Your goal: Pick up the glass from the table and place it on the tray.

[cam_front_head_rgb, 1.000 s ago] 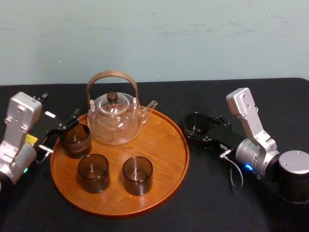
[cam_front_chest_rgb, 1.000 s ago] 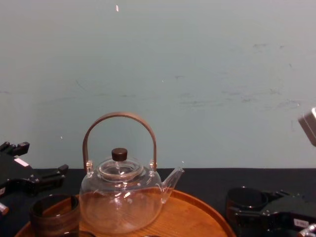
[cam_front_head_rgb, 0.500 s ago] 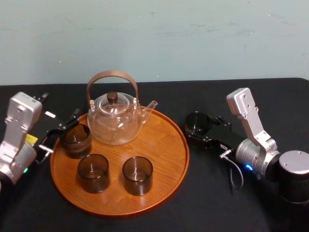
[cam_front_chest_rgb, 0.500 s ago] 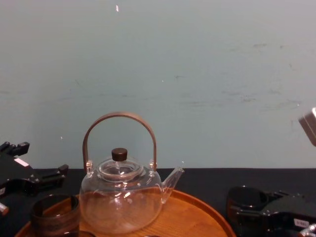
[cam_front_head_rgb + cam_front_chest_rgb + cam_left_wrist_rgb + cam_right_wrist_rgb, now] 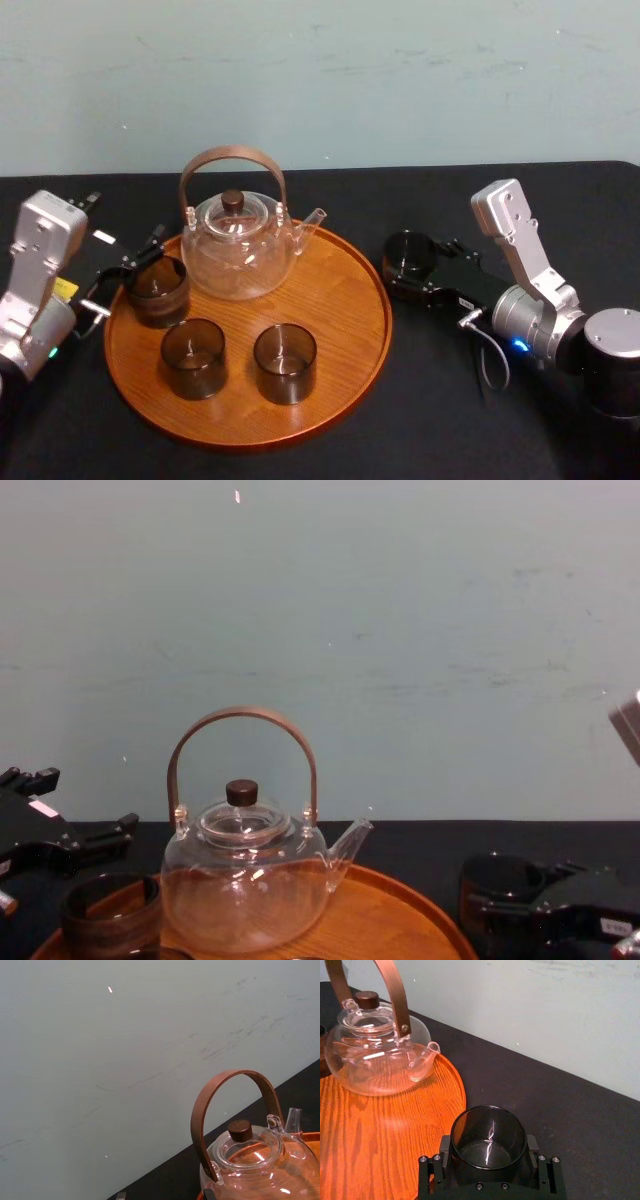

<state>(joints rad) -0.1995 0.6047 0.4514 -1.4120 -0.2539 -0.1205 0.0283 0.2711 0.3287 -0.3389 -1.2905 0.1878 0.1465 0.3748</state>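
- the right arm comes in from the lower right of the head view with its silver link angled up. the black right gripper (image 5: 408,270) is stretched out low toward the middle of the frame
- its jaws are pinched on the glass (image 5: 406,252). the right wrist view shows one pad on each side of the glass, and the glass is upright with its base just off the black table (image 5: 480,430)
- so the glass sits right of centre, off the tray (image 5: 375,330), just beside its right rim with a thin strip of table between
- the left arm is at the left edge. the left gripper (image 5: 125,272) is spread wide at the tray's left rim, right next to the leftmost of the other glasses (image 5: 157,290). can't tell if it touches
- the tray is busy, with the teapot (image 5: 238,250) at the back and the other glasses along the left and front. there's bare wood on the right half, nearest the held glass
- lots of open table right of and in front of the tray, pale wall (image 5: 400,80) behind
- there's a small white label (image 5: 465,303) on the right gripper and a yellow sticker (image 5: 64,289) on the left arm, both too small to read
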